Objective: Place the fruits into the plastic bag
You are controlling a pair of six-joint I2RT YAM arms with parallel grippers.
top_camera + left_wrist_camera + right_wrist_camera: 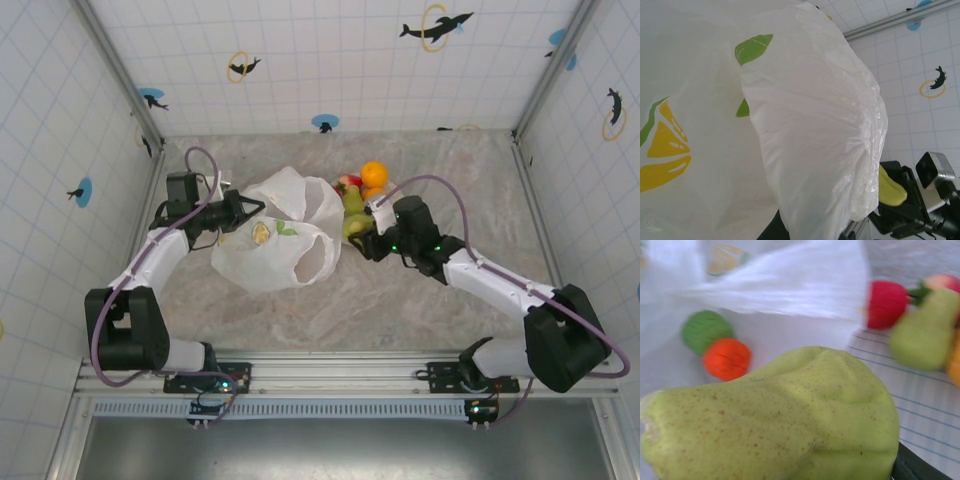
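The plastic bag (275,240) lies crumpled left of centre, white with lemon and leaf prints, its mouth facing right. My left gripper (243,211) is shut on the bag's left edge; up close the bag film (805,125) hides its fingers. My right gripper (357,228) is shut on a yellow-green pear (790,415) just right of the bag's mouth. A green round fruit (705,330) and a small orange (727,359) lie inside the bag's mouth. Two oranges (374,173), a red strawberry (887,304), an apple (942,282) and a second pear (925,330) sit on the plate.
The round checked plate (930,405) sits directly behind my right gripper, close to the bag. Tiled walls with dolphin stickers enclose the grey table (440,290) on three sides. Bare tabletop lies in front of the bag and to the right.
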